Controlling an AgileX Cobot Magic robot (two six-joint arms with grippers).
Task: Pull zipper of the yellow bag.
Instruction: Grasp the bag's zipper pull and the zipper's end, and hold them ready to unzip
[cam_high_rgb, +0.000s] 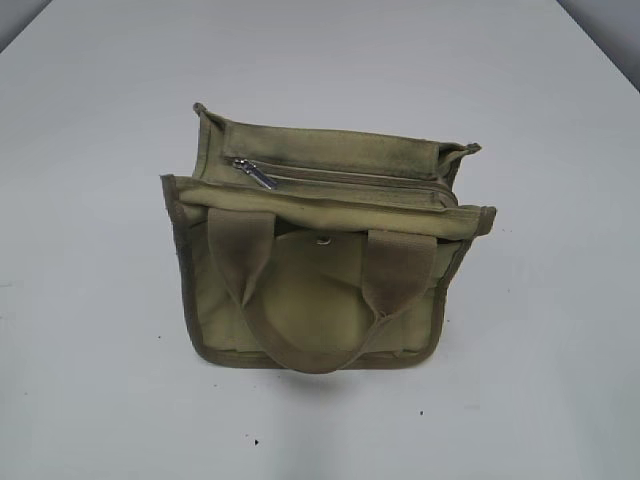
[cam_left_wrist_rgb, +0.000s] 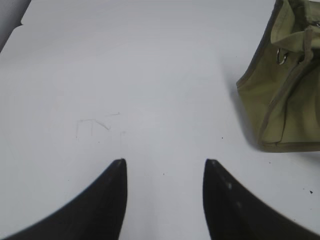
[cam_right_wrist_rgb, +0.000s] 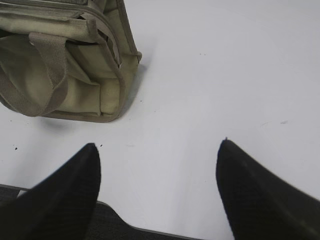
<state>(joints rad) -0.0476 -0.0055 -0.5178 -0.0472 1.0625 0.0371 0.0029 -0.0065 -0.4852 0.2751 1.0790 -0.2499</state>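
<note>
**Standing bag at mid-bench, both tools spread and empty**

Standing upright near the middle of the white bench (cam_high_rgb: 90, 150), the yellow bag (cam_high_rgb: 320, 300) is seen with its front face turned toward the exterior camera. Its top is crossed by a thin zipper line, and the zipper (cam_high_rgb: 256, 174), a small shiny silver pull tab, is found at the left end of that line in the exterior view. The line appears drawn shut along its length, so nothing of the bag's inside is shown. One wide webbing handle (cam_high_rgb: 300, 330) is draped down over the front, hanging in a loop below the rounded pocket flap, where a small metal snap (cam_high_rgb: 325, 238) is just visible.

The left tool (cam_left_wrist_rgb: 165, 162) is held well above bare bench, its two dark fingers set wide apart with nothing between them; the bag is seen to its right, well apart. The right tool (cam_right_wrist_rgb: 159, 145) is likewise spread wide and empty, poised at the near bench edge, with the bag lying ahead and to its left, apart from both fingers.
</note>
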